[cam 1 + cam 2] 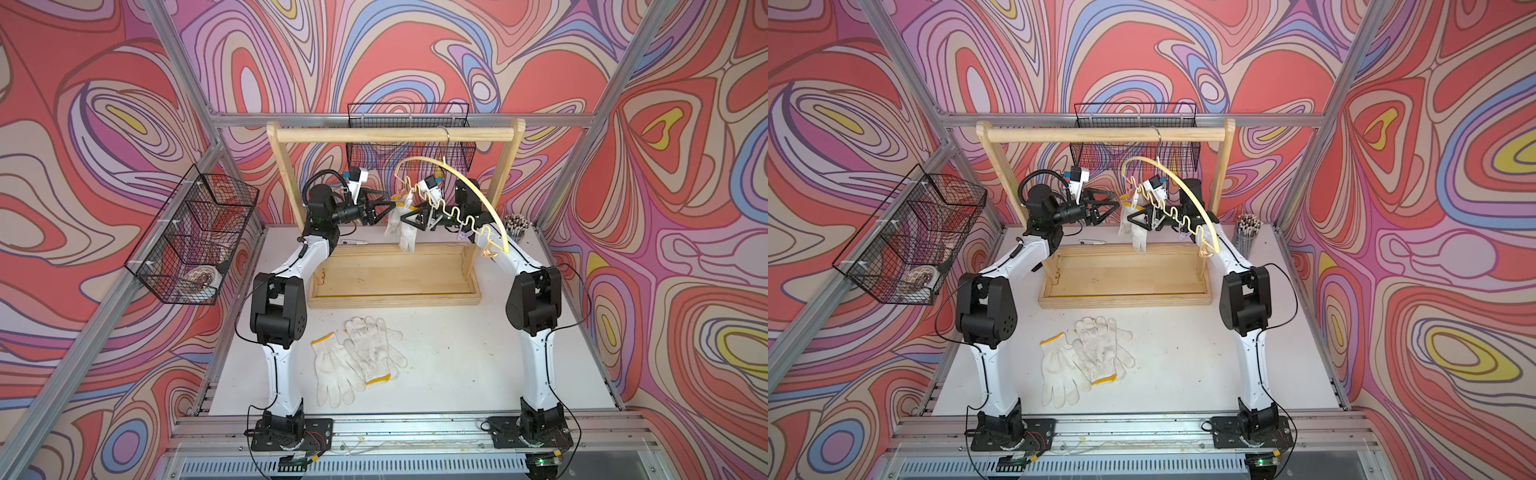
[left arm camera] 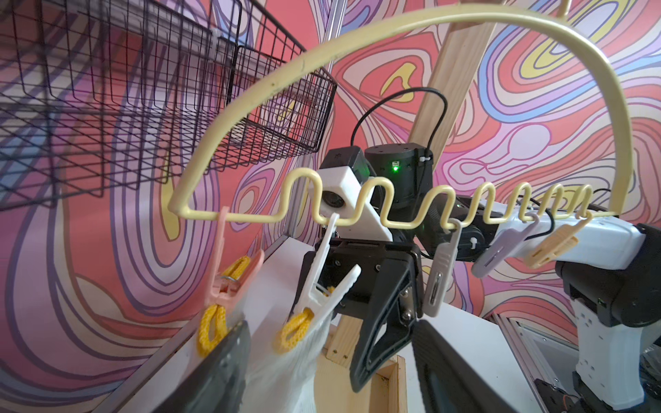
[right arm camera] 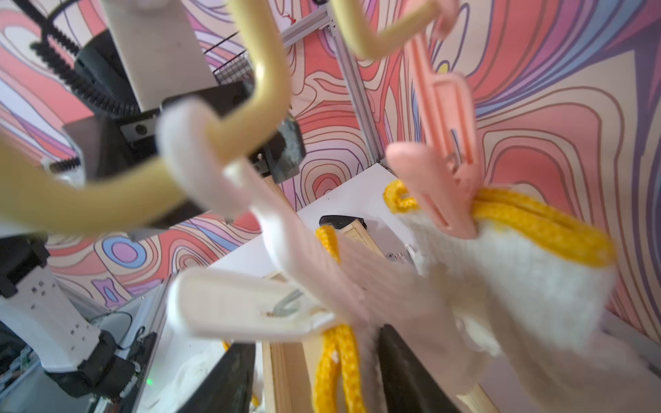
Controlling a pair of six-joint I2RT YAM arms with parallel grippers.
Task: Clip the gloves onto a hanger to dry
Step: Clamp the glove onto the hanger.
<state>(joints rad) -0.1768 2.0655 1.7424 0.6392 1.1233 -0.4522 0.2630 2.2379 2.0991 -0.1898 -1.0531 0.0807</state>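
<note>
Loose gloves (image 1: 353, 365) lay on table (image 1: 457, 353), not yet hung | clipped gloves (image 1: 402, 235) hung off hanger (image 2: 273, 85) by pink clip (image 2: 229, 279) + white clip (image 2: 322, 286) | L gripper (image 2: 329, 372), R gripper (image 3: 318, 375) both spread, empty | approx half done

arms (image 1: 276, 374): white links, black joints | cables (image 2: 411, 90): thin black | bases (image 1: 320, 430): black plates

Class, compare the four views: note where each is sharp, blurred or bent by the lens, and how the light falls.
Right wrist view: white clip and hanger near the lens smeared, pink clip clearer. Left wrist view: hanger sharp, its arch stretched by the wide lens. In both top views: even light, loose gloves crisp, frame posts splaying outward.
</note>
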